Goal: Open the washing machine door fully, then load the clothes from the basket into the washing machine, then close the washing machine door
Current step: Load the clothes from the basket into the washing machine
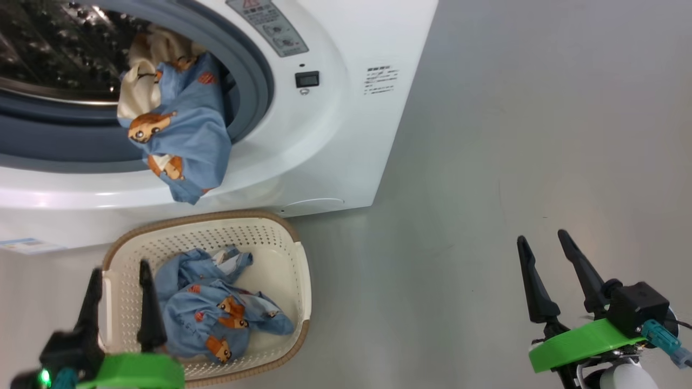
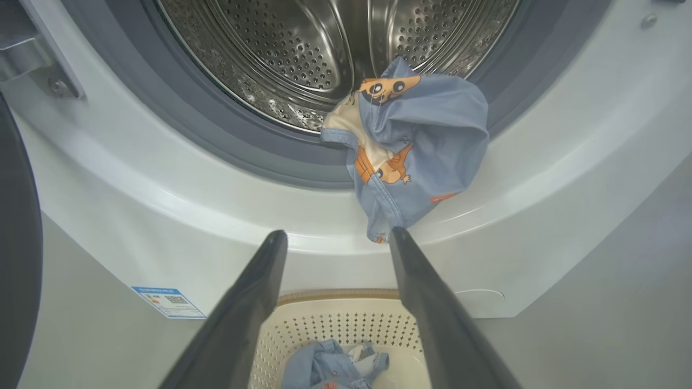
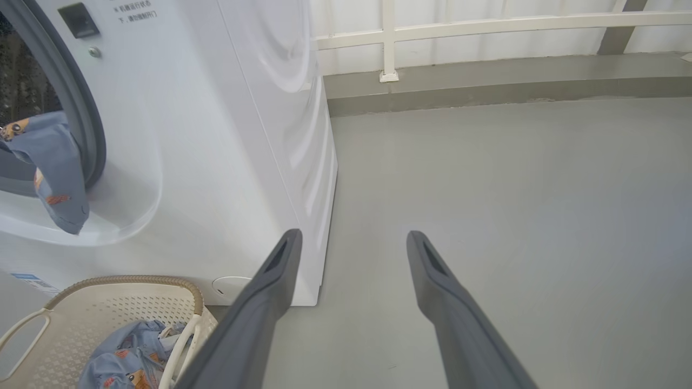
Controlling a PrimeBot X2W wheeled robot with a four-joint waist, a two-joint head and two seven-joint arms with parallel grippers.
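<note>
Laundry corner: washing machine [image 1: 346,135], basket [image 1: 282,270].

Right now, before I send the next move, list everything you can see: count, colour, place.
washing machine: one, white, ahead on the left
drum: one, perforated steel, inside the machine
gasket: one, grey, ringing the opening
door: one, black rim, open, at the left edge of the left wrist view
draped garment: one, light blue with orange-brown bears plus cream cloth, hanging over the opening's lip
basket: one, cream with brown rim, on the floor before the machine
basket clothes: one bunch, blue bear print, in the basket
label: one, blue, low on the machine front
floor: grey
railing: one, white, along the far wall
left gripper: dark fingers, open, above the basket
right gripper: dark fingers, open, over the floor on the right
</note>
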